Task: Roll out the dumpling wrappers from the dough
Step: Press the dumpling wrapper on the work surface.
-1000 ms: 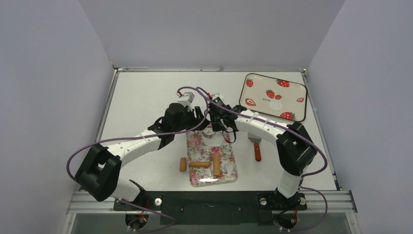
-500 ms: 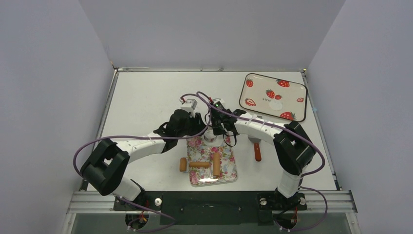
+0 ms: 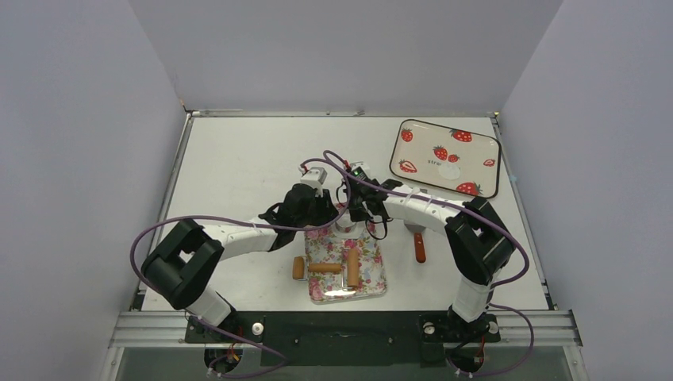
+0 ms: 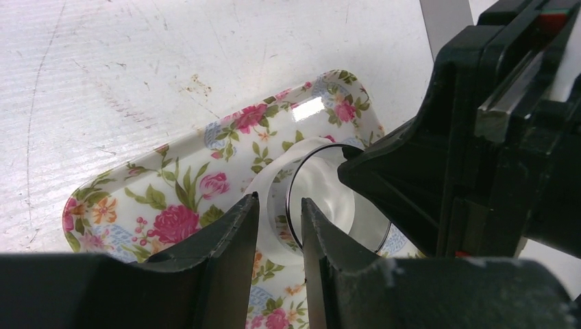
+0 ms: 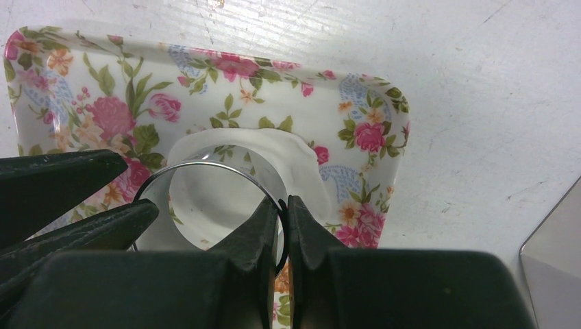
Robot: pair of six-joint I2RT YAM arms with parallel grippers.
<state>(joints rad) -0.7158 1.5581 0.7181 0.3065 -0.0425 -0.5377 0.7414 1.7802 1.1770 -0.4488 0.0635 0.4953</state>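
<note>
Hard to see the dough [image 4: 264, 184] from above: lies at the far end of the floral tray [image 3: 375, 278], covered there by both wrists. Covered also, most of the silver ring [image 5: 205, 166]. In the left wrist view, cut off on the right by the black bulk of the right gripper [image 5: 282, 205]; in the right wrist view, cut off below by the fingers themselves.

Right gripper: pressed together on the ring's wall, pinching it. Left gripper [image 4: 279, 202]: fingers a narrow gap apart, with the ring's wall and the dough's edge seemingly in that gap. Cannot tell whether pressing on them or only standing around them.

Compared with one second ago: left gripper no longer back and to the left of the tray, now right at the ring. Right arm almost in the same place. No change for the brown wooden roller [image 3: 325, 267] on the near half of the floral tray, the red-handled spatula [image 3: 419, 248] just to the right of it, or the strawberry tray [image 3: 474, 152] at the far right.

Dough: white, soft, flattened to a thin patch with an uneven edge, spreading out past the ring on one side; smooth and pale inside the ring. On the strawberry tray, one dumpling wrapper [image 3: 449, 171], a small white round disc, well apart from the dough.
</note>
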